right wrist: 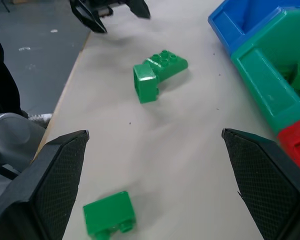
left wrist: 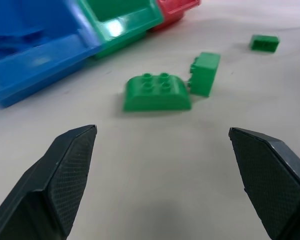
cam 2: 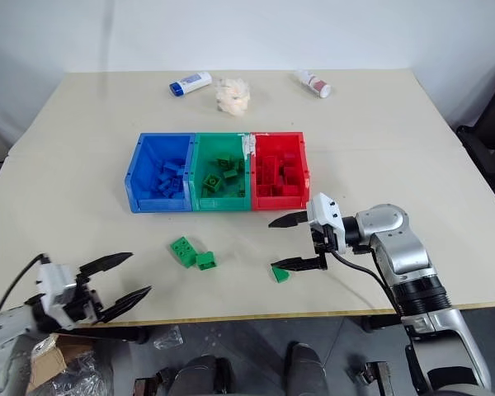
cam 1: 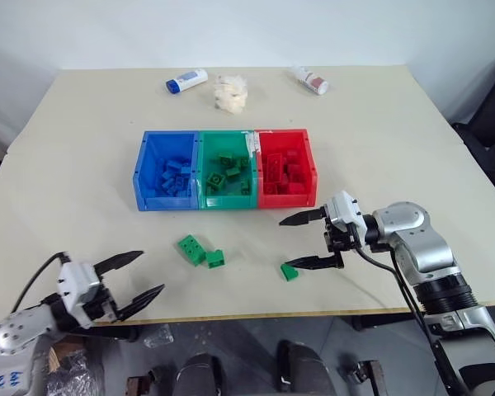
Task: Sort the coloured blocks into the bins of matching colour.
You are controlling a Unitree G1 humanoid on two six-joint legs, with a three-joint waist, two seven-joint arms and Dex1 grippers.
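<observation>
Clearly laid out on a smooth cream table [cam 1: 82,165]: three joined open-topped bins [cam 1: 226,169] of glossy plastic, rectangular, set in a row as blue bin [cam 1: 167,171], green bin [cam 1: 225,171] and red bin [cam 1: 285,167], each holding studded bricks of its own colour, too heaped to count. Lying loose at six o'clock of the bins, three green blocks: a long brick [cam 1: 191,248] with four round studs and a rounded end, a square brick [cam 1: 216,258] tipped on its side and touching the long one, and a small lone brick [cam 1: 289,271] well apart at three o'clock of that pair. Hovering just beside the lone brick, the right gripper [cam 1: 304,241], its two black tapered fingers with cross-hatched pads spread wide and gripping nothing. Down at the table's near edge, at eight o'clock of the pair, the left gripper [cam 1: 137,275], likewise splayed and empty-handed. Along the far edge, two small white bottles: blue-capped bottle [cam 1: 186,80], red-labelled bottle [cam 1: 311,80], and between them one crumpled pale wad [cam 1: 230,91].
</observation>
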